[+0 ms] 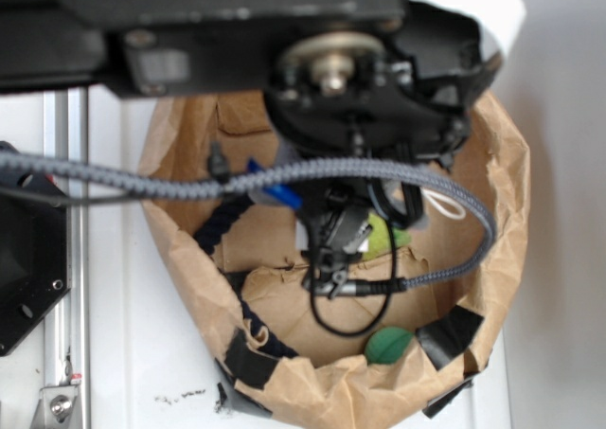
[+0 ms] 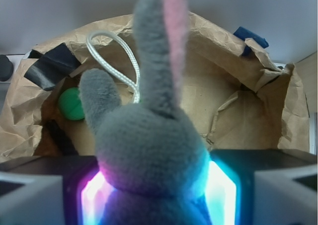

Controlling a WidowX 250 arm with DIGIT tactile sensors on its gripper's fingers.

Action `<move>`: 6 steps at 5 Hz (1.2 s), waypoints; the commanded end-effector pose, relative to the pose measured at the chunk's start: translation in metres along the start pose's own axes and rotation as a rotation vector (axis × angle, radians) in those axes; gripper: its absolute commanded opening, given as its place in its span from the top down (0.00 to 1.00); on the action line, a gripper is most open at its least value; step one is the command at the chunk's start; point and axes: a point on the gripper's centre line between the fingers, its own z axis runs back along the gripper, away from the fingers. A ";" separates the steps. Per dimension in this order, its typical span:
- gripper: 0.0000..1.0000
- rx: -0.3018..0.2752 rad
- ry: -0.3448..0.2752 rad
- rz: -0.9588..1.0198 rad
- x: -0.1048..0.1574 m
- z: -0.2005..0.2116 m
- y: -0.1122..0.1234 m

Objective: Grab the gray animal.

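Gray plush fills the middle of the wrist view: the gray animal (image 2: 149,150) sits pinched between the two glowing finger pads (image 2: 221,192) of the gripper (image 2: 156,195), its rounded back toward the lens and one tall ear with a pink lining standing straight up. A shorter gray limb or ear sticks up just to the left of that ear. The pads press against the plush on both sides, so the pincer is closed on the bunny.

Going left to right in the wrist view, black tape (image 2: 52,66) patches the rim of the crumpled brown paper bag (image 2: 238,111), a round green object (image 2: 72,104) lies on the bag floor just left of the bunny, and a looped silvery cord (image 2: 117,56) curves behind the plush. On the far right rim a dark blue piece (image 2: 251,36) pokes above the paper.

From the exterior view, a metal rail (image 1: 71,249) runs down the left side, a braided gray cable (image 1: 189,181) crosses toward the bag, and the black arm hangs over the bag opening with the gripper (image 1: 331,249) down inside it. A lime-green plush (image 1: 390,235) shows just right of the fingers, and the bunny itself cannot be made out there.
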 end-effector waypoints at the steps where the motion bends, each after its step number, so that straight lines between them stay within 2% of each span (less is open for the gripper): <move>1: 1.00 0.031 -0.037 0.022 0.005 0.009 0.016; 6: 1.00 0.048 -0.030 0.045 0.003 0.005 0.016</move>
